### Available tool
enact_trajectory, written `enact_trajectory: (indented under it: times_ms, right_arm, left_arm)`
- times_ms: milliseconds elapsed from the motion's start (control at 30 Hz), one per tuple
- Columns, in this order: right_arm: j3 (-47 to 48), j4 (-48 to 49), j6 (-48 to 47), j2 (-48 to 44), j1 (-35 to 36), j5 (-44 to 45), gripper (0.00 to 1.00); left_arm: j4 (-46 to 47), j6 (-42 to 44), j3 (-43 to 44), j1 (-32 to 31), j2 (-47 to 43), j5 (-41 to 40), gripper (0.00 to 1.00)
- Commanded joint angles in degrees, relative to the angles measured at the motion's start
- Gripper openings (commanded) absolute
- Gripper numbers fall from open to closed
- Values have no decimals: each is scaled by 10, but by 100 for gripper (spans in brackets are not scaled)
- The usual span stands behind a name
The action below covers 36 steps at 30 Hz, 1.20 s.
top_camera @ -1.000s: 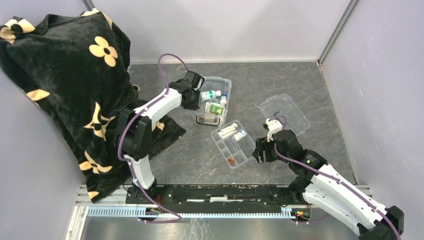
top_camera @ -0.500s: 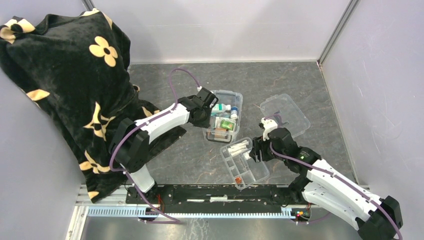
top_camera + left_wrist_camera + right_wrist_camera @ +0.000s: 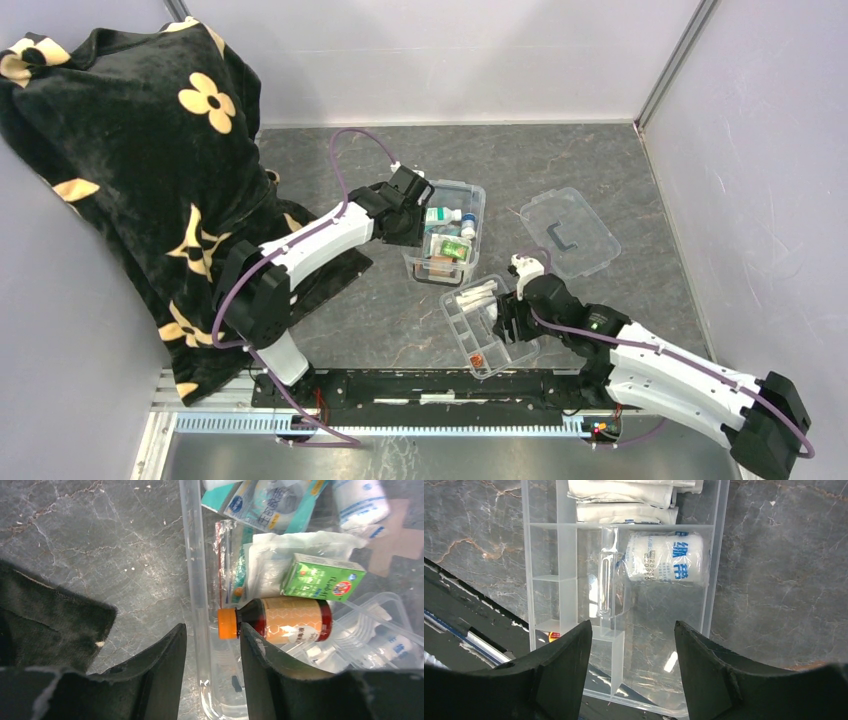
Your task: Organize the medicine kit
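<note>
The medicine kit is an open clear box mid-table, holding a brown bottle with an orange cap, a green carton and packets. My left gripper is at its left side. In the left wrist view that gripper is open, its jaws either side of the kit's clear wall, with gaps showing. The shallow divided tray lies nearer the arm bases, holding a bandage roll and white packets. My right gripper hovers over it. Seen from the right wrist, it is open and empty.
The flat clear lid with a black handle lies at the right. A black cloth with yellow flowers drapes the left side, and its edge reaches close to the kit. The tray's near corner sits by the black base rail.
The kit was dragged right and nearer, the tray toward the base rail. The left jaws have since opened off the kit's wall. The right gripper shifted nearer over the tray.
</note>
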Motion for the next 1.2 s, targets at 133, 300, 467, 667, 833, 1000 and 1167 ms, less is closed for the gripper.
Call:
enact_trajectory:
  times_ms: [133,300,467,667,833,1000,1167]
  right_arm:
    - [-12,75,30,31,20,7,67]
    - [-11,102,31,68,28,3,62]
    - [-5,108,27,98,40,8,55]
    - [6,107,25,125,62,30,51]
    - [12,113,27,140,72,61,50]
    - [25,121,26,154,77,83,47]
    - [41,127,23,183,87,84,48]
  left_arm:
    - [28,-9,14,2,-32,51,51]
    - [29,-8,3,2,-35,50,51]
    - [28,-2,1,2,-41,44,51]
    - [26,4,-3,5,-39,44,51]
    - [27,7,-3,15,-42,52,51]
    - [27,10,-3,20,-47,55,51]
    - [27,13,-9,25,-50,58,51]
